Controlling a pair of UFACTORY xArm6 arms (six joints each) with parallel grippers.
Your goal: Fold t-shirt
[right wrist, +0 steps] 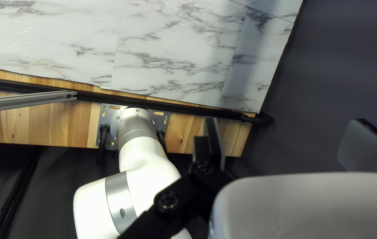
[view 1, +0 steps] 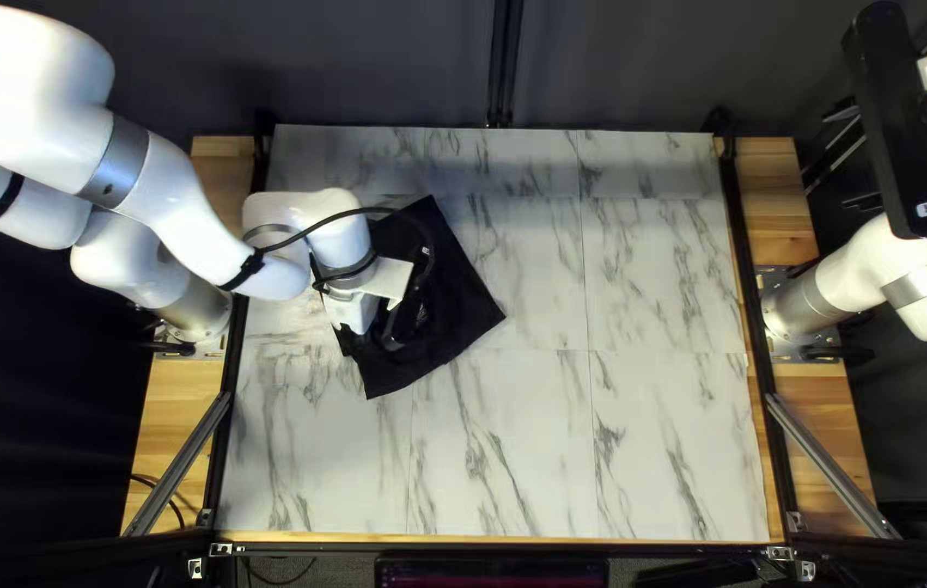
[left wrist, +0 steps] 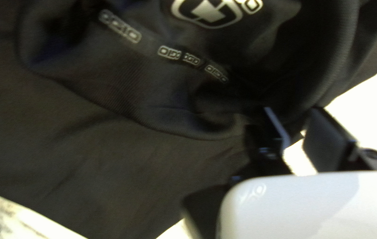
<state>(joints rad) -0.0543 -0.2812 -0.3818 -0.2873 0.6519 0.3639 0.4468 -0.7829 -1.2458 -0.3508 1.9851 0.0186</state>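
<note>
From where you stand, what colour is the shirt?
The shirt is black, shown best in the top left view.

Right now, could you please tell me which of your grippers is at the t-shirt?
My left gripper, down at the black t-shirt; my right gripper is well away from it.

Table (view 1: 660,468) — white top, grey-veined marble pattern, seamed into panels. Wooden borders (view 1: 821,397) at left and right, black rails (view 1: 748,278) alongside, grey metal struts (view 1: 834,466) slanting across. Dark curtain (view 1: 376,65) beyond far edge — black vertical post (view 1: 503,65) midway.
</note>
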